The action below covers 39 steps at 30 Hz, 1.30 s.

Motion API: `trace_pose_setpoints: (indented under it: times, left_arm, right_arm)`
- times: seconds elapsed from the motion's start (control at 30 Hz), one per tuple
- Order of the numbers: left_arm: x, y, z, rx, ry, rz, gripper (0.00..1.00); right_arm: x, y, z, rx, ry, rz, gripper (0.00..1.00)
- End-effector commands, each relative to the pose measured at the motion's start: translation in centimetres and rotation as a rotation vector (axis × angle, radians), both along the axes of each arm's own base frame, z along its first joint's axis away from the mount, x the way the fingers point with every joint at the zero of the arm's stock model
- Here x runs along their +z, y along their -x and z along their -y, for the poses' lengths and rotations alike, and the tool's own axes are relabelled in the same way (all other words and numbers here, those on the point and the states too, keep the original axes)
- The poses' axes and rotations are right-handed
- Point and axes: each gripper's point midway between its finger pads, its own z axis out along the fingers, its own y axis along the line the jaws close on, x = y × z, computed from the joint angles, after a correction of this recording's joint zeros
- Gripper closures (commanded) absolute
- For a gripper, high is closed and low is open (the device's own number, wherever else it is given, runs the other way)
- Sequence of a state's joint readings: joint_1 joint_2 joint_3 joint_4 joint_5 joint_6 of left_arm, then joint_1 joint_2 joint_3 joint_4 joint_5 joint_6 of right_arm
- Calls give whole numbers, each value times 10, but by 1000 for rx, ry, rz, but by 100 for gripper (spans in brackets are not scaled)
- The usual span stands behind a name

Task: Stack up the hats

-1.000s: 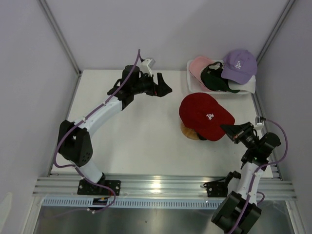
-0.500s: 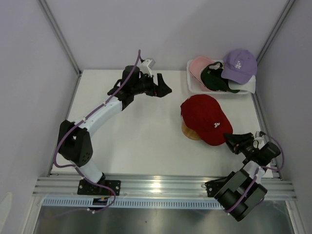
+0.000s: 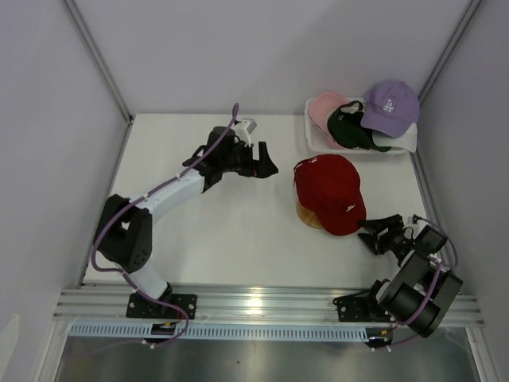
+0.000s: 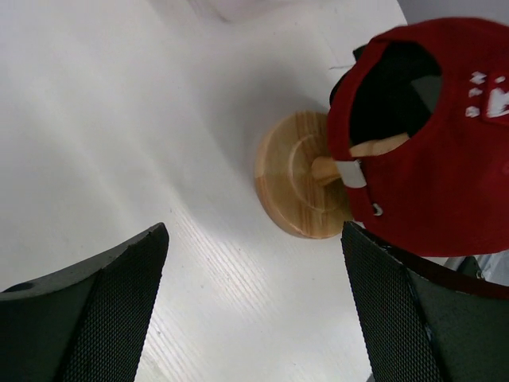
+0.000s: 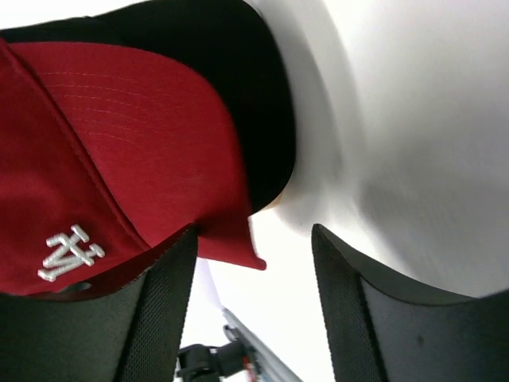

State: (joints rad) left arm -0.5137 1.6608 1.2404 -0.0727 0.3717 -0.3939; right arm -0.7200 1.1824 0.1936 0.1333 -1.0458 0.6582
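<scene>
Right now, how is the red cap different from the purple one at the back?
Colour: the red cap is deep red, the purple cap pale lavender. Place: the red cap sits over a black cap on a wooden stand mid-table; the purple cap lies on top of other caps piled in the white basket. Both are curved-brim baseball caps with a white logo.

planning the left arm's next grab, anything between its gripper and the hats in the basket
Nothing visible: only bare table separates the left gripper from the pink hat in the basket; the red cap sits aside.
</scene>
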Motion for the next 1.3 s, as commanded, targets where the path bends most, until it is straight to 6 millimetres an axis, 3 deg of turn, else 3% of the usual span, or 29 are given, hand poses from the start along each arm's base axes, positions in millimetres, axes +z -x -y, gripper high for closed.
trace_pose_setpoints:
  times: [0.0,0.17,0.47,0.57,0.73,0.87,1.1,1.27]
  left_arm:
    - [4,13,6,3,34,1,7]
    - [15,11,21,-21,68,-3,8]
    - [48,6,56,-61,83,56,9]
    - [39,6,63,-48,24,39,12]
    - [3,1,61,29,-109,-37,22]
    - [-12,-1,58,57,-163,-64,26]
    - [-3,-4,61,61,-157,-31,26]
    - [7,-4,50,112,-164,-4,27]
  right_arm:
    - [4,-24,12,-6,143,20,38]
    - [9,-48,7,47,236,-5,42]
    - [-6,-66,18,59,260,-71,45]
    - [-10,-71,15,83,252,-79,46]
    - [-13,-77,7,116,251,-87,46]
    - [-13,-81,6,120,260,-93,46]
    - [-13,-82,5,132,273,-107,46]
    - [-11,-82,5,132,274,-107,46]
